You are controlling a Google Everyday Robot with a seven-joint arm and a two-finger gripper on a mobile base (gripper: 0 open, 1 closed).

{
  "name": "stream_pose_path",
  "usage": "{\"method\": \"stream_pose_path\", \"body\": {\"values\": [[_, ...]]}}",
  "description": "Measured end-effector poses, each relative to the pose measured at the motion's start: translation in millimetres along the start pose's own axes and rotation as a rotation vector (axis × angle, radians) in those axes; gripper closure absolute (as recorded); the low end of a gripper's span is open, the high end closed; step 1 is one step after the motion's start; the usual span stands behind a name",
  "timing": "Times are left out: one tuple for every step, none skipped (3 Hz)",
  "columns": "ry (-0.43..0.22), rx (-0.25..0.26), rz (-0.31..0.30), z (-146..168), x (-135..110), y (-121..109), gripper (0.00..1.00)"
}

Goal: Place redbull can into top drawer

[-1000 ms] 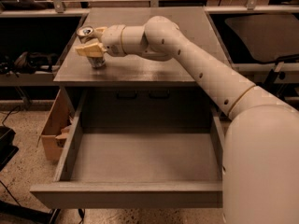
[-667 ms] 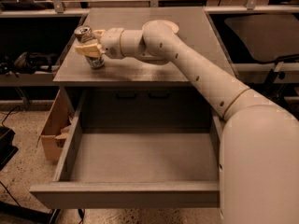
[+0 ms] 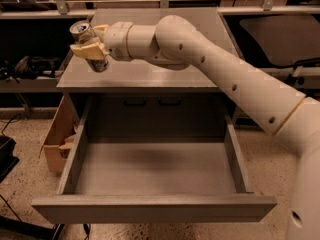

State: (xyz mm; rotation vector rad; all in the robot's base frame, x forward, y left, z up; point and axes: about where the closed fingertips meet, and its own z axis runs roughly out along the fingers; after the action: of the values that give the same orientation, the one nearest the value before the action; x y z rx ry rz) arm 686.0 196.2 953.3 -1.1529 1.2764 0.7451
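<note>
camera view | gripper [image 3: 90, 47] clamps redbull can [image 3: 81, 31] (tilted) | over cabinet [image 3: 150, 70] left edge

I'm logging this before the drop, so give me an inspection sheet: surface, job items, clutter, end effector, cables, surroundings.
Surface: grey cabinet top, a white bowl standing on it behind the arm.
Job's things: redbull can tilted in the end effector over the top's left edge; top drawer pulled open, floor bare.
Clutter: cardboard box on the floor left of the cabinet.
Grippers: end effector shut on the can.
Cables: dark cable on the floor, far left.
Surroundings: shelf at left with dark items; speckled floor.
</note>
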Motion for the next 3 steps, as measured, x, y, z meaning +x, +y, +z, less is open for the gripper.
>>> {"method": "stream_pose_path", "body": {"values": [[0.064,0.047,-0.013,-30,-28,40,1.0],[0.094,0.053,0.028,-53,-22,75,1.0],[0.042,0.03,0.094,-73,3,98,1.0]]}}
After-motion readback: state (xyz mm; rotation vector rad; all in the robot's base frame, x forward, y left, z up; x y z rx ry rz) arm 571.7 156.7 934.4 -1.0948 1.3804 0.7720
